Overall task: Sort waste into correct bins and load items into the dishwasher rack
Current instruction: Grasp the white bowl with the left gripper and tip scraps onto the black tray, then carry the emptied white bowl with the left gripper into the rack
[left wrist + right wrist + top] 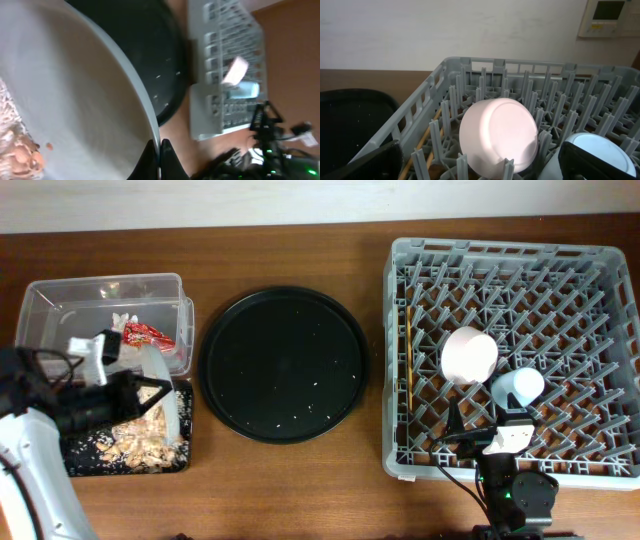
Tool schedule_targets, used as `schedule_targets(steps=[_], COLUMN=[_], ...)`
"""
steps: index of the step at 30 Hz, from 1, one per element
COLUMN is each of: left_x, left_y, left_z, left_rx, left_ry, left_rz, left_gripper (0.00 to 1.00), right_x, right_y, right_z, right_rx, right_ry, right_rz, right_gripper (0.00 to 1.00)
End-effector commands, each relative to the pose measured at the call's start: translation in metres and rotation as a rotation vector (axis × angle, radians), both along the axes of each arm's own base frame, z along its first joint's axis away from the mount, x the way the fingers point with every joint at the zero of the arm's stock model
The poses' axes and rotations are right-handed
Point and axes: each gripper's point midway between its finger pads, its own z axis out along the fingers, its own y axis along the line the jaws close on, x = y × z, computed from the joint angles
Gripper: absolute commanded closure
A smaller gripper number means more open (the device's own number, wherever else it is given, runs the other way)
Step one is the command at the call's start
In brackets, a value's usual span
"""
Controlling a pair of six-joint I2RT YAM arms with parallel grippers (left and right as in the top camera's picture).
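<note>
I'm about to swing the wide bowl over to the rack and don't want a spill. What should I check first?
1. Left gripper pinching the wide white bowl by its rim: ok.
2. Bowl emptied: cannot tell; scraps show near its edge.
3. Food scraps lying in the shallow black tray: ok.
4. Free pegs in the dishwasher rack: ok, plenty beyond the small white bowl and light-blue cup.
5. Right gripper out of the way: cannot tell; it hangs open at the rack's near edge beside the cup.
6. Round black tray clean: not ok, pale specks lie on it.
</note>
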Motion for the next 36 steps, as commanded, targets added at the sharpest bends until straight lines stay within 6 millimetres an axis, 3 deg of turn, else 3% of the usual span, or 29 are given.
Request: schedule_targets(steps=[1,4,7,14,16,17,21,24,26,31,34,36], left_x=[-0.010,-0.025,-0.039,-0.040,-0.037,-0.034,-0.006,0.025,0.061,0.095,0.100,0.106], left_y=[0.006,0.035,0.051,0.052,0.041,0.030,-0.066,-0.123,-0.167,-0.266,-0.335,-0.360], left_z=[0.010,0.002,0.021,0.022,0.024,0.025,0.059,0.067,0.071,0.112,0.109,0.092], left_rx=[-0.136,-0.186,-0.180,-0.192,-0.207,-0.210,-0.324,-0.389,-0.306,-0.348,-0.527,-0.623], left_ry=[-0.182,-0.217,-0.355,-0.343,-0.339,-0.339,-0.494,-0.494,-0.464,-0.599,-0.550,-0.464], left_rz=[0.029,0.173,0.241,0.256,0.215,0.166,-0.235,-0.464,-0.484,-0.405,-0.380,-0.358], left_gripper=[1.00,1.00,1.00,1.00,1.00,1.00,1.00,1.00,1.00,1.00,1.00,1.00], right_x=[0.000,0.000,0.000,0.000,0.000,0.000,0.000,0.000,0.000,0.000,0.000,0.000], right_y=[-0.001,-0.001,-0.001,-0.001,-0.001,-0.001,-0.001,-0.001,-0.001,-0.001,-0.001,-0.001], right_z=[-0.003,-0.003,-0.002,-0.003,-0.003,-0.002,-0.002,-0.003,-0.003,-0.002,-0.002,-0.002], right_rx=[-0.005,-0.005,-0.005,-0.005,-0.005,-0.005,-0.005,-0.005,-0.005,-0.005,-0.005,-0.005], right_ry=[0.002,0.002,0.001,0.002,0.002,0.001,0.001,0.002,0.002,0.001,0.001,0.001], right_rz=[-0.001,-0.002,-0.001,-0.001,-0.001,-0.001,-0.001,-0.001,-0.001,-0.001,-0.001,-0.001], right_gripper=[0.02,0.02,0.02,0.02,0.02,0.02,0.02,0.02,0.02,0.02,0.02,0.02])
